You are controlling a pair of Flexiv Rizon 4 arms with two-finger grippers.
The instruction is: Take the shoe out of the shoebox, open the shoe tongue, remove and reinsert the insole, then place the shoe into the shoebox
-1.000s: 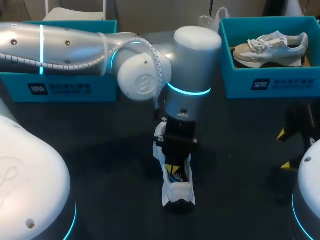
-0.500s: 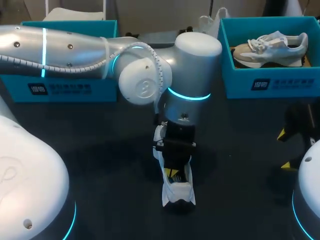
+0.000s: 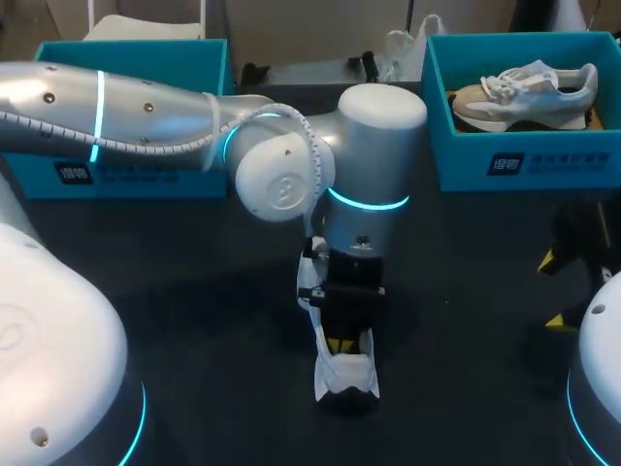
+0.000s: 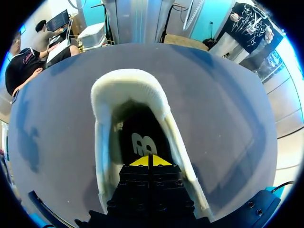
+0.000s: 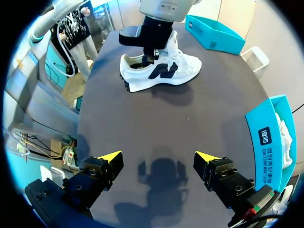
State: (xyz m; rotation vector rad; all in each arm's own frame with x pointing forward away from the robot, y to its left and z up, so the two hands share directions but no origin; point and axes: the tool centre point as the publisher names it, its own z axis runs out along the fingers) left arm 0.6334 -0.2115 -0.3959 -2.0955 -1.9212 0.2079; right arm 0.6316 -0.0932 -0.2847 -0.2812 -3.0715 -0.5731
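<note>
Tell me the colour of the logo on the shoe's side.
The logo is dark navy; right wrist view best.

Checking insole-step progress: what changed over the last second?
Left claw, shut, sank slightly deeper into the white shoe. No visible grab or release. The shoe itself, the open right claw and the shoe in the box stayed put.
</note>
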